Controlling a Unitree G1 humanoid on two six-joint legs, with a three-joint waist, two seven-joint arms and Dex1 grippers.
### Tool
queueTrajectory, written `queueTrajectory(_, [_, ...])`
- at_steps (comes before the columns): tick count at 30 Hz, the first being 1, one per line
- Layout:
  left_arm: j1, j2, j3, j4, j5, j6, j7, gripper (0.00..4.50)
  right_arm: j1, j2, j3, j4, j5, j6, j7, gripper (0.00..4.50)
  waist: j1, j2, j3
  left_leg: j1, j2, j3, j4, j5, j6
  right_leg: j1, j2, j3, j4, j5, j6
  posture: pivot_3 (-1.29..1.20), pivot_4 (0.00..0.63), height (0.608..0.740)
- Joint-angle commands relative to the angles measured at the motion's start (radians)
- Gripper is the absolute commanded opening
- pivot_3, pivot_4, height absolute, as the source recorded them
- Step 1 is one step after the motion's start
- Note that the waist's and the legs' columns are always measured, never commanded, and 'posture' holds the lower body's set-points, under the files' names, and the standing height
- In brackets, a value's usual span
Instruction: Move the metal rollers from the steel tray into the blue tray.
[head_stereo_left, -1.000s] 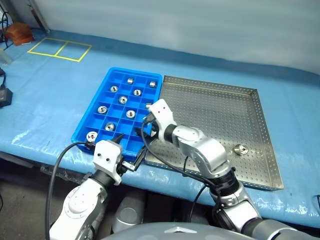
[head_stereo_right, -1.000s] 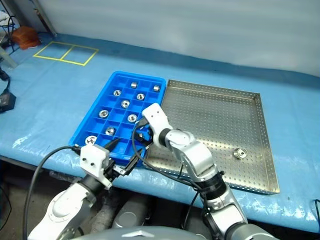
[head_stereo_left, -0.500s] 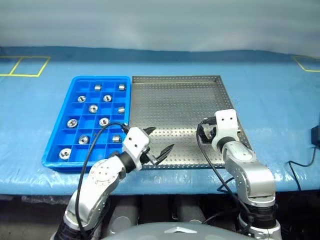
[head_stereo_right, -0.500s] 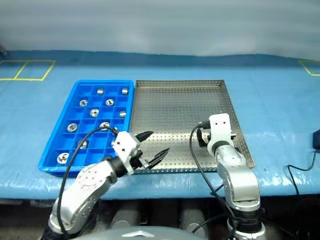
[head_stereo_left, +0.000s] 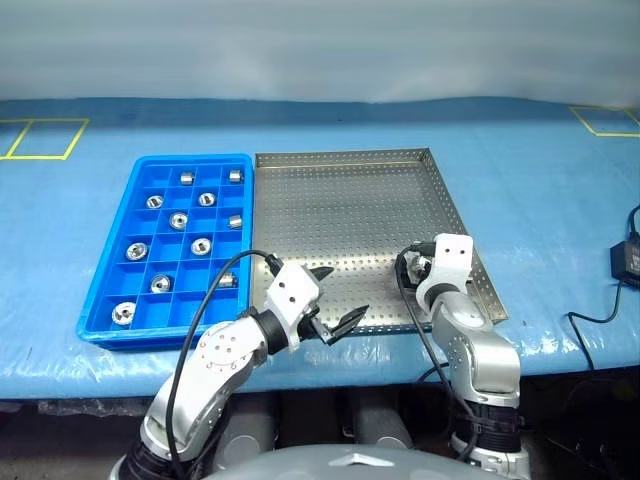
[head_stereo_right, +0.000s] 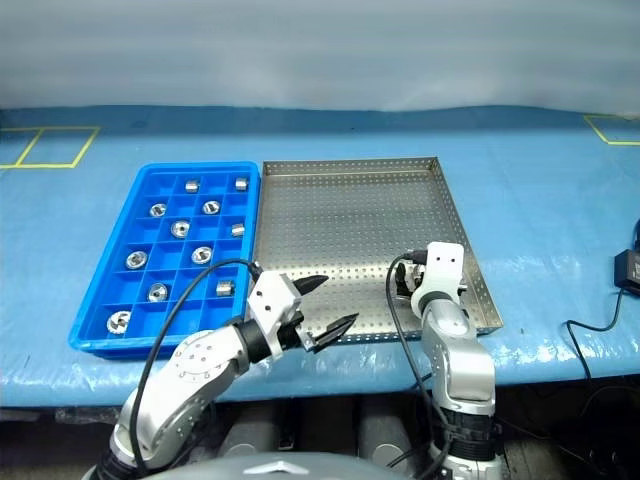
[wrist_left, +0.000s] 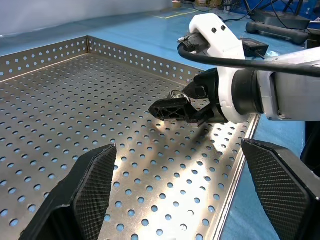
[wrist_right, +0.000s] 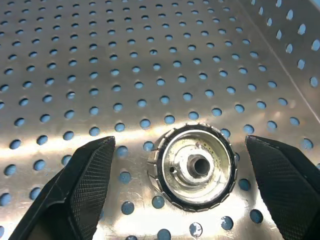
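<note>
I count eleven metal rollers (head_stereo_left: 179, 220) in the blue tray (head_stereo_left: 109, 277); one roller (wrist_right: 194, 166) remains in the steel tray (head_stereo_left: 350, 200) (at five o'clock), between my right pincer's (wrist_right: 180, 190) wide fingers; left pincer (head_stereo_left: 338, 296) wide, empty.

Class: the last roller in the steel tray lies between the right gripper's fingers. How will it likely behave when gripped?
The metal roller looks solid, so probably stiff and heavy for its size. Its shiny rim may slip between the right gripper's fingers. Lying hole-up on the steel tray, it shouldn't roll unless tipped.

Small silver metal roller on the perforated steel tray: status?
Right claw open, straddling roller, not gripped. Left claw open, idle. Nothing blocking.
</note>
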Motion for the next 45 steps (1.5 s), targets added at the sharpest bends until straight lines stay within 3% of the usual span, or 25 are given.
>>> queueTrajectory(1, [0.011, -0.016, 0.004, -0.058, 0.0, -0.002, 0.031, 4.37, 0.008, -0.02, 0.016, -0.045, 0.013, -0.02, 0.034, 3.18, 0.006, 0.0, 0.0, 0.0, 0.0, 0.0, 0.0, 0.0, 0.0, 0.0, 0.0, 0.0, 0.0, 0.0, 0.0, 0.14, 0.15, 0.74])
queueTrajectory(6, [0.042, -0.016, 0.031, -0.074, 0.005, -0.012, 0.066, 4.37, -0.006, -0.064, 0.071, -0.106, 0.017, 0.026, 0.08, 1.71, 0.024, 0.0, 0.0, 0.0, 0.0, 0.0, 0.0, 0.0, 0.0, 0.0, 0.0, 0.0, 0.0, 0.0, -0.001, 0.18, 0.15, 0.74])
queueTrajectory(10, [0.074, -0.023, 0.059, -0.083, 0.028, -0.033, 0.117, 4.37, -0.077, -0.11, 0.141, -0.151, 0.024, 0.092, 0.133, 1.71, 0.037, 0.0, 0.0, 0.0, 0.0, 0.0, 0.0, 0.0, 0.0, 0.0, 0.0, 0.0, 0.0, -0.001, -0.002, 0.22, 0.15, 0.74])
queueTrajectory(15, [0.143, -0.032, 0.136, -0.095, 0.122, -0.055, 0.237, 4.37, -0.275, -0.149, 0.324, -0.137, 0.039, 0.144, 0.252, 1.71, 0.046, 0.0, 0.0, 0.0, 0.001, 0.0, 0.0, 0.0, 0.0, 0.0, 0.001, -0.001, 0.0, 0.0, -0.002, 0.29, 0.15, 0.74])
queueTrajectory(20, [0.251, 0.006, 0.233, -0.132, 0.146, -0.167, 0.23, 4.37, -0.397, -0.081, 0.44, -0.058, 0.07, 0.116, 0.323, 1.71, 0.087, 0.0, 0.0, -0.001, 0.002, -0.003, -0.002, 0.0, 0.0, -0.001, 0.001, -0.004, 0.0, 0.002, -0.003, 0.38, 0.15, 0.74])
queueTrajectory(32, [0.603, -0.073, 0.385, -0.261, 0.098, -0.299, 0.252, 4.37, -0.423, 0.009, 0.62, 0.05, 0.084, 0.037, 0.438, 1.71, 0.218, -0.001, 0.001, -0.003, 0.0, -0.004, -0.002, 0.0, 0.0, -0.002, -0.002, -0.009, -0.003, -0.003, -0.005, 0.56, 0.15, 0.74])
queueTrajectory(35, [0.674, -0.072, 0.42, -0.282, 0.018, -0.303, 0.206, 4.37, -0.404, 0.018, 0.641, 0.064, 0.093, 0.039, 0.455, 1.71, 0.252, -0.001, 0.001, -0.002, 0.001, -0.006, -0.001, -0.001, -0.001, -0.004, -0.003, -0.015, -0.003, -0.004, -0.006, 0.56, 0.15, 0.74])
queueTrajectory(41, [0.667, -0.067, 0.462, -0.288, -0.022, -0.288, 0.199, 4.37, -0.382, 0.036, 0.66, 0.108, 0.094, 0.033, 0.461, 1.71, 0.32, -0.001, 0.001, -0.003, 0.002, -0.008, -0.001, -0.001, -0.002, -0.004, -0.004, -0.02, -0.003, -0.005, -0.007, 0.55, 0.15, 0.74])
queueTrajectory(45, [0.613, -0.043, 0.439, -0.284, -0.028, -0.263, 0.184, 4.37, -0.367, 0.05, 0.658, 0.128, 0.087, 0.032, 0.446, 2.96, 0.354, -0.001, 0.001, -0.004, 0.003, -0.008, -0.001, -0.002, -0.003, -0.004, -0.003, -0.021, -0.003, -0.005, -0.008, 0.51, 0.15, 0.74])
